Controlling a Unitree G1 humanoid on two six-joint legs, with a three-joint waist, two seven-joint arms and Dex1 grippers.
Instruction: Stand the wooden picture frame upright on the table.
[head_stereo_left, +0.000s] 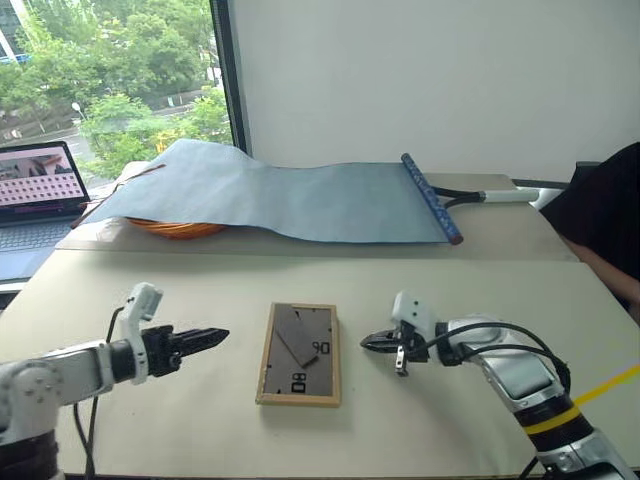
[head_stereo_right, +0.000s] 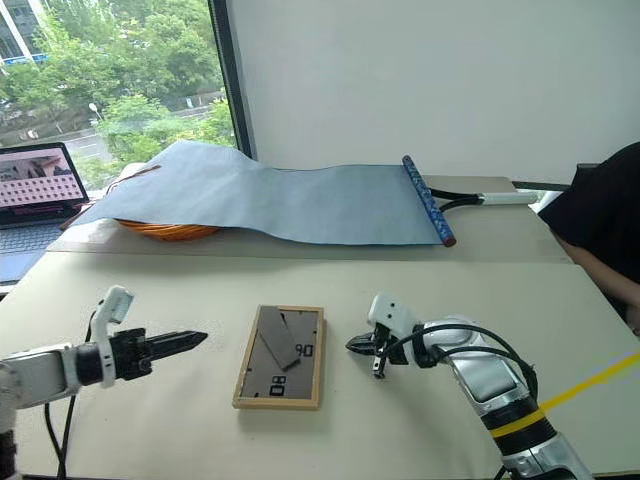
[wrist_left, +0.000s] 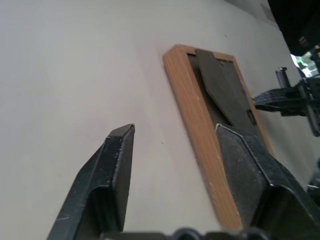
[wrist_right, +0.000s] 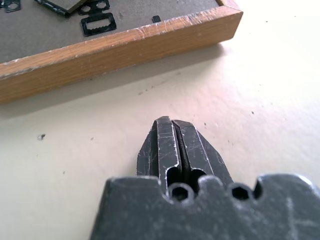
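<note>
The wooden picture frame lies flat on the beige table, near its front middle. Its dark back faces up, showing the easel flap and black metal hangers. My left gripper hovers level just left of the frame and points at it. The left wrist view shows this gripper open and empty, with the frame's wooden edge just beyond the fingertips. On the frame's right side my right gripper is shut, holds nothing and points at the frame. In the right wrist view its closed tips stop a short gap from the frame's edge.
A blue-grey cloth sheet covers the back of the table, draped over an orange basket and ending in a dark blue roll. At the far left stands an open laptop. A person in black sits at the right edge.
</note>
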